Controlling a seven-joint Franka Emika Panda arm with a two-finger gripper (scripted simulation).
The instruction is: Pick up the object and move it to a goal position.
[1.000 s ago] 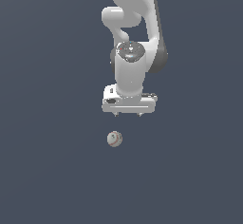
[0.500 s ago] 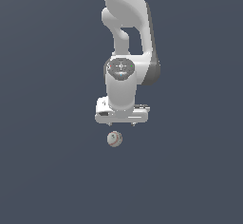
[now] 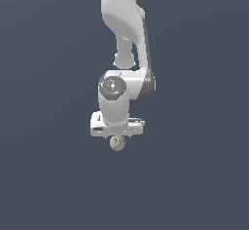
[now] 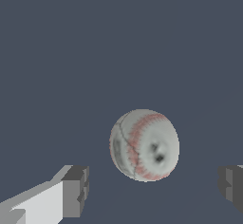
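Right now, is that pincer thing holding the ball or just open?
Pincer: open, holding nothing; its fingers stand apart on either side of the ball, not touching it.

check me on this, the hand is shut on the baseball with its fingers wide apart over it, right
Not quite. The hand is open, not shut on the baseball. The wrist view shows clear gaps between the ball and each of the fingers. The fingers are indeed wide apart around it.

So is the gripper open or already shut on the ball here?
Open. In the wrist view the gripper has a finger on each side of the ball, with bare gaps between; neither touches it.
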